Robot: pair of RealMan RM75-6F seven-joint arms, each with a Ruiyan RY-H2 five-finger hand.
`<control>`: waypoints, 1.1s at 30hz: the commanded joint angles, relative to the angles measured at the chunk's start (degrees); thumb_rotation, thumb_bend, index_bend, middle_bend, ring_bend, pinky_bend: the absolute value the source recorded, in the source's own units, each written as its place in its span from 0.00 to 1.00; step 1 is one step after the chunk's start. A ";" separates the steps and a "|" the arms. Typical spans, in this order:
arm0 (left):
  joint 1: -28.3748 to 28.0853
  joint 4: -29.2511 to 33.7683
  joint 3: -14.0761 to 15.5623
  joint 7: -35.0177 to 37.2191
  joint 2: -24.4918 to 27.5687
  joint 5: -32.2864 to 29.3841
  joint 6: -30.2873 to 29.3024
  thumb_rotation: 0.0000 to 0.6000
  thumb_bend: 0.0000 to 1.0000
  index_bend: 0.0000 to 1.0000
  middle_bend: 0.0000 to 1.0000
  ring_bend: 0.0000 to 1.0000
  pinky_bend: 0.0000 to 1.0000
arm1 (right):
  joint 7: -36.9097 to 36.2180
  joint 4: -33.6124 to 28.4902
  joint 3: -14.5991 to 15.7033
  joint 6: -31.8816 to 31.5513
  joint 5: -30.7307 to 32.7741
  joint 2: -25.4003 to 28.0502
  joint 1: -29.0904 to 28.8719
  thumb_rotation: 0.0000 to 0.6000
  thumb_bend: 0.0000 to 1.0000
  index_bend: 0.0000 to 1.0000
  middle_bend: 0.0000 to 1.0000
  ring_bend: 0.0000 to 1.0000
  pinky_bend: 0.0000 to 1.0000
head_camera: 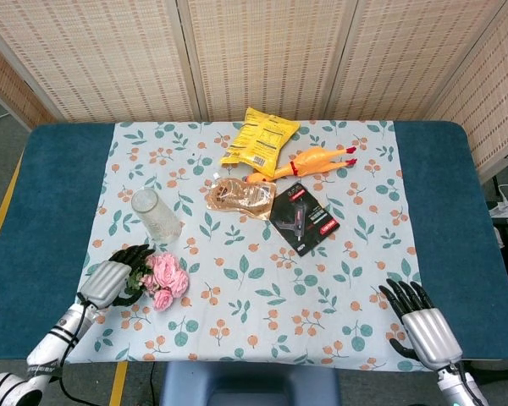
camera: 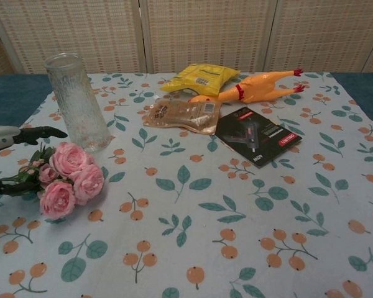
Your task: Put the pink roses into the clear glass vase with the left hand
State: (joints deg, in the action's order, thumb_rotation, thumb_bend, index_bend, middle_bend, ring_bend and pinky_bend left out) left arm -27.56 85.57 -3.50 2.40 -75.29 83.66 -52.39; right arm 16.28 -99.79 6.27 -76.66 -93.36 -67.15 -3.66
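Even, soft indoor light, both views bright, source not visible. Shadows faint and short: thin dark edge under the roses (camera: 67, 177) and beside the vase (camera: 78, 102). Small highlights on the vase glass and the black packet (camera: 257, 135). Head view sharp throughout. Chest view slightly soft, colours warmer; near tablecloth (camera: 248, 248) a touch blurred, slight stretch at edges

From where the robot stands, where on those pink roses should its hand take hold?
On the green stems, coming from the robot's left. The roses lie flat, blooms toward the table's middle and stems toward the left hand, whose fingers are spread over them. Squeezing the blooms would likely crush them.
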 commanded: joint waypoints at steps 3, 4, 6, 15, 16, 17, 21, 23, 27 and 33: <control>-2.56 0.43 -0.17 -0.67 -0.19 -1.93 3.51 1.00 0.35 0.00 0.00 0.00 0.15 | -0.01 0.00 -0.22 0.06 0.27 -0.04 -0.13 1.00 0.15 0.00 0.00 0.00 0.00; -2.98 0.63 -0.13 -1.52 -0.18 -2.84 4.52 1.00 0.35 0.00 0.00 0.00 0.15 | -0.01 0.00 -0.21 0.07 0.28 -0.04 -0.13 1.00 0.15 0.00 0.00 0.00 0.00; -4.00 1.29 -0.14 -3.59 -0.12 -5.45 6.91 1.00 0.35 0.00 0.00 0.00 0.16 | -0.14 -0.07 -0.11 0.15 0.20 0.08 -0.17 1.00 0.14 0.00 0.00 0.00 0.00; -5.16 1.35 -0.27 -14.58 -2.48 -14.28 5.76 1.00 0.37 0.20 0.20 0.09 0.17 | -0.75 -0.29 0.18 -0.38 -0.43 0.59 -0.03 1.00 0.14 0.00 0.00 0.00 0.00; -4.80 1.14 -0.40 -15.16 -3.09 -14.24 4.22 1.00 0.39 0.24 0.25 0.12 0.18 | -0.79 -0.32 0.21 -0.41 -0.51 0.61 -0.03 1.00 0.14 0.00 0.00 0.00 0.00; -4.20 0.80 -0.58 -15.50 -4.07 -13.88 2.03 1.00 0.41 0.30 0.34 0.18 0.19 | -0.82 -0.31 0.24 -0.41 -0.57 0.63 -0.03 1.00 0.14 0.00 0.00 0.00 0.00; -2.82 -0.78 -0.38 -10.50 -6.25 -9.16 -2.62 1.00 0.44 0.53 0.59 0.35 0.21 | -0.94 -0.39 0.38 -0.29 -0.72 0.67 -0.08 1.00 0.14 0.00 0.00 0.00 0.00; -2.36 -2.14 0.25 -5.51 -6.44 -5.93 -3.90 1.00 0.44 0.56 0.62 0.37 0.21 | -1.04 -0.48 0.40 -0.42 -0.82 0.74 -0.03 1.00 0.14 0.00 0.00 0.00 0.00; -1.18 -5.56 1.66 2.81 -7.34 0.08 -8.21 1.00 0.44 0.58 0.63 0.38 0.21 | -1.25 -0.56 0.37 -0.92 -0.94 0.89 0.16 1.00 0.14 0.00 0.00 0.00 0.00; 1.70 -7.79 2.45 14.03 -6.88 6.56 -18.42 1.00 0.44 0.60 0.66 0.41 0.21 | -1.58 -0.59 0.37 -1.09 -1.08 1.06 0.20 1.00 0.14 0.00 0.00 0.00 0.00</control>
State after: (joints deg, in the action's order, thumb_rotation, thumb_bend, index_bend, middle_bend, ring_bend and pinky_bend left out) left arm -27.86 79.65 -1.78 11.34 -82.10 86.23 -65.33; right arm 14.71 -100.38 6.63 -77.74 -94.44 -66.10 -3.46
